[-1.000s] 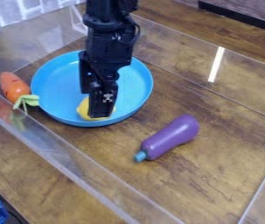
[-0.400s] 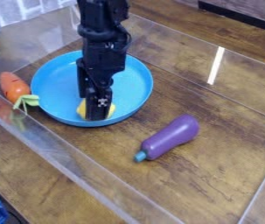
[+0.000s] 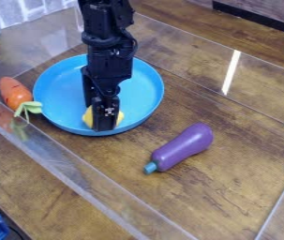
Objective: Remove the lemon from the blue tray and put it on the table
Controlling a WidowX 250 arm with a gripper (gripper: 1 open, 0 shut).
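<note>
The tool (image 3: 103, 114) is shown pointing straight down over the near part of the blue tray (image 3: 59, 82), its jaws spread wide and set around the lemon (image 3: 97, 117). Only slivers of the yellow fruit are seen at either side of the black fingers; whether the fingers touch it cannot be told, and nothing is seen to be gripped. The lemon lies inside the tray, directly beneath the tool. A carrot (image 3: 15, 93) with a green top is seen to the left of the tool, just outside the tray rim. A purple eggplant (image 3: 182, 147) lies to the right and nearer the camera, on the counter (image 3: 231, 187).
</note>
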